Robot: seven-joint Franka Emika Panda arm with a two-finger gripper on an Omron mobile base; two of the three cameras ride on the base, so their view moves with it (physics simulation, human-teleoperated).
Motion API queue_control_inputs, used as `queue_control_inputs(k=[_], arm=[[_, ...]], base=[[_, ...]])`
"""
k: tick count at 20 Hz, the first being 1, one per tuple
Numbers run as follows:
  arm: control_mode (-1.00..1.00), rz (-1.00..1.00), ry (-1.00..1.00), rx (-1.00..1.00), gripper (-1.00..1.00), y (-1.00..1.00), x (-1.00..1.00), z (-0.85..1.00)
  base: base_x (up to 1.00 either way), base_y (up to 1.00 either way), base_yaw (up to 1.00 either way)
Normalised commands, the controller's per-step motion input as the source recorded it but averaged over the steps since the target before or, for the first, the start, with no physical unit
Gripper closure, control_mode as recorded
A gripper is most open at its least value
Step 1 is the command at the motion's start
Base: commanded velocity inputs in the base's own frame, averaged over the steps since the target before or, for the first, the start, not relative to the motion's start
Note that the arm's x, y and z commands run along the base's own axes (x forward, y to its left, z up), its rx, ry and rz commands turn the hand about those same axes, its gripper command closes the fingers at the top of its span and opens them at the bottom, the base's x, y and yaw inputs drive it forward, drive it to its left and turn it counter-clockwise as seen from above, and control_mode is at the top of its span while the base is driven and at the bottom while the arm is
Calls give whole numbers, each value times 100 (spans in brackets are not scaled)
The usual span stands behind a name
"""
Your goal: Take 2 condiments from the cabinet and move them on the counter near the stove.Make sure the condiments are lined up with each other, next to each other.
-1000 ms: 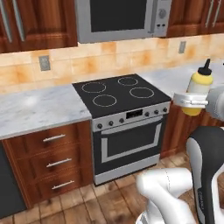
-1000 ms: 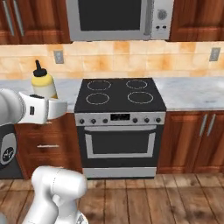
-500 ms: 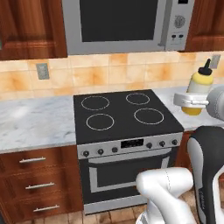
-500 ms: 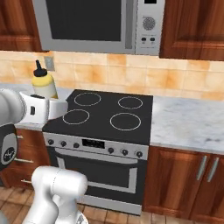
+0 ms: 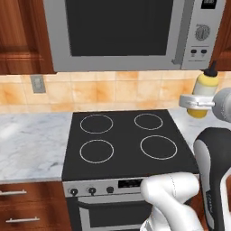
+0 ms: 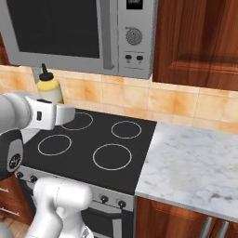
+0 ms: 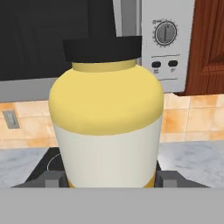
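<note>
**Above the stove's right edge: yellow bottle carried in the tool, set-down not yet made**

At the right side of the left base view, the tool holds the yellow squeeze bottle upright, its dark nozzle pointing up toward the lower right corner of the microwave. In the hand view the two dark finger tips sit on either side of the bottle's base, pressed against its white lower band, so the tool is partly closed around the bottle and carrying it. In the right base view the same bottle shows at the left of the frame, just behind the white hand, clear of the stove below it.

The step in hand, as I judge it, is the carry of the first condiment toward its place beside the stove. The bottle hangs in the air and touches neither stove nor table. The marbled table lies at the right of the right base view, and another stretch of it lies at the left of the left base view. I cannot make out the red-brown sauce bottle here.

The next move calls for bringing the bottle over bare table just beside the stove, lowering it until its base rests flat, then opening the tool. Room should be left alongside so the second bottle can stand next to it in line.
</note>
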Motion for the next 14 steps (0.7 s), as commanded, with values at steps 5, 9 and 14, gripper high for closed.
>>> queue_control_inputs(k=[5, 9, 14], arm=[[100, 0, 0, 0, 100, 0, 0, 0], [100, 0, 0, 0, 100, 0, 0, 0], [100, 0, 0, 0, 100, 0, 0, 0]], base=[[49, -27, 13], [21, -12, 3], [3, 0, 0]])
